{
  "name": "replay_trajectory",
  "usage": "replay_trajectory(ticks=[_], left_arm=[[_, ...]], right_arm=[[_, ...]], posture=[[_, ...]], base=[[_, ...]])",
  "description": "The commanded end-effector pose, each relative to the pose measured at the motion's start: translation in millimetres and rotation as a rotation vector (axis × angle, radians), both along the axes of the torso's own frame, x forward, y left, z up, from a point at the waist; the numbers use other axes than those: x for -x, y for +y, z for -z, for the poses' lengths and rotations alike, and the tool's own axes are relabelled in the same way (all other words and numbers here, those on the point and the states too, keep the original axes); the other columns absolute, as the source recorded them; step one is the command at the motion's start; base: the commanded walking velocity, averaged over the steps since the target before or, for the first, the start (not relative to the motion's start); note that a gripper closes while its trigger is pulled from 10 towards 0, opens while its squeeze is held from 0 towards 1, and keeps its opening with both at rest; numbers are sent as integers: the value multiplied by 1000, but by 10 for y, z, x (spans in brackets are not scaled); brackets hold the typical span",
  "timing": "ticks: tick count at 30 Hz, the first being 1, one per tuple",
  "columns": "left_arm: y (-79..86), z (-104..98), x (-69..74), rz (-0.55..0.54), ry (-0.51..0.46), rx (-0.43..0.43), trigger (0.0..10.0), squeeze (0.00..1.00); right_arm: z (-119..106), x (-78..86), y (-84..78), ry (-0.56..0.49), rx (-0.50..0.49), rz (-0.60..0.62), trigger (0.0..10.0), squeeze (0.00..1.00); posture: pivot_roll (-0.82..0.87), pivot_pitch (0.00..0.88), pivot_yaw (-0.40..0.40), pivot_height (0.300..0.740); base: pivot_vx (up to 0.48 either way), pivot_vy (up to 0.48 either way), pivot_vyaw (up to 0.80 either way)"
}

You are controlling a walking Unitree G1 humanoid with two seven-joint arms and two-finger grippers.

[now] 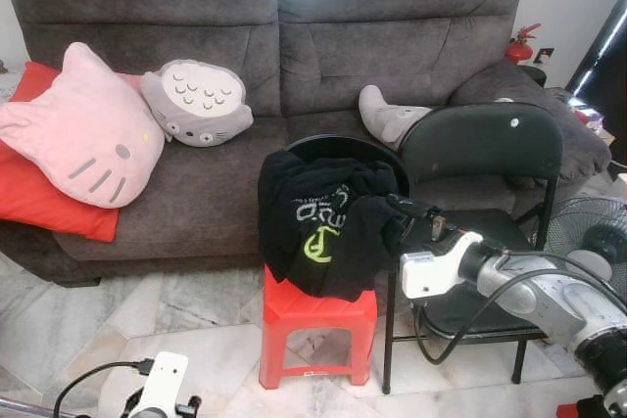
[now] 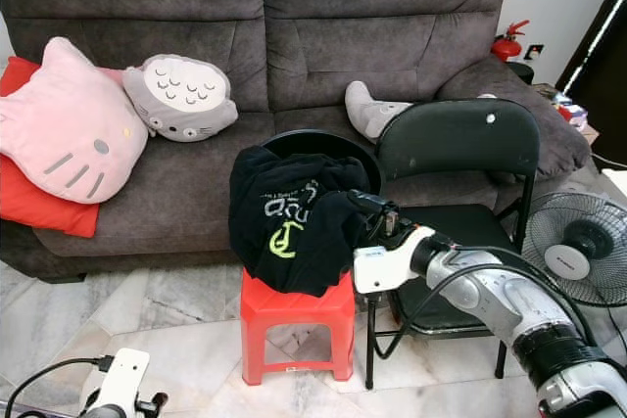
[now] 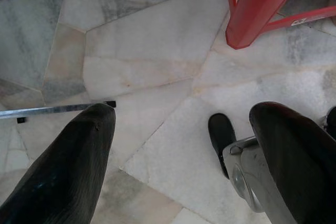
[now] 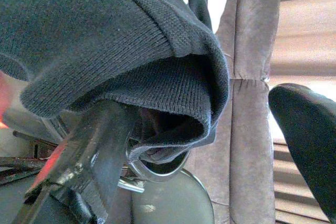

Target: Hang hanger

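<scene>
right end effector: fingers spread wide, one tucked under the black sweater's hem
black sweater: heaped on red stool, just left of it
left end effector: spread wide over floor

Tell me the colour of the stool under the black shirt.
Red stool, clearest in the left eye view.

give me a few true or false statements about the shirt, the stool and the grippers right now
1. The black garment lies draped over a red plastic stool. True.
2. The right gripper is at the garment's edge. True.
3. The left gripper is shut on the stool's leg. False: it hangs open above the marble floor.
4. The black folding chair stands on the stool's left. False: on its right.
5. A pink cat cushion lies on the sofa. True.
</scene>
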State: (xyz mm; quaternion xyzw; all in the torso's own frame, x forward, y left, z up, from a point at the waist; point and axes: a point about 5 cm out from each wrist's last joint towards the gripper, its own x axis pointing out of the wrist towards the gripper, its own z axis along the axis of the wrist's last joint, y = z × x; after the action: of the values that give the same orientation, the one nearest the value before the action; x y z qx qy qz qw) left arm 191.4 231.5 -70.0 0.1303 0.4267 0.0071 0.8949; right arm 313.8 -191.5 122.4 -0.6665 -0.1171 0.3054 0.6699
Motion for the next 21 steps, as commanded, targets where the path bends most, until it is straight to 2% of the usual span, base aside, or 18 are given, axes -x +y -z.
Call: replay_trajectory(ticks=[1, 8, 21], left_arm=[[4, 18, 35, -9, 9, 1, 10000, 0], [5, 16, 33, -9, 7, 0, 10000, 0], [9, 16, 37, -6, 4, -7, 10000, 0]], right_arm=[[-107, -47, 15, -39, -29, 2, 10000, 0], [-132, -71, 15, -45, -40, 11, 10000, 0], [-173, -27, 158, -43, -111, -61, 10000, 0]], posture=[[-28, 0, -18, 740], [-25, 0, -20, 740], [-25, 0, -18, 740]], base=[[0, 0, 0], [0, 0, 0], [0, 0, 0]])
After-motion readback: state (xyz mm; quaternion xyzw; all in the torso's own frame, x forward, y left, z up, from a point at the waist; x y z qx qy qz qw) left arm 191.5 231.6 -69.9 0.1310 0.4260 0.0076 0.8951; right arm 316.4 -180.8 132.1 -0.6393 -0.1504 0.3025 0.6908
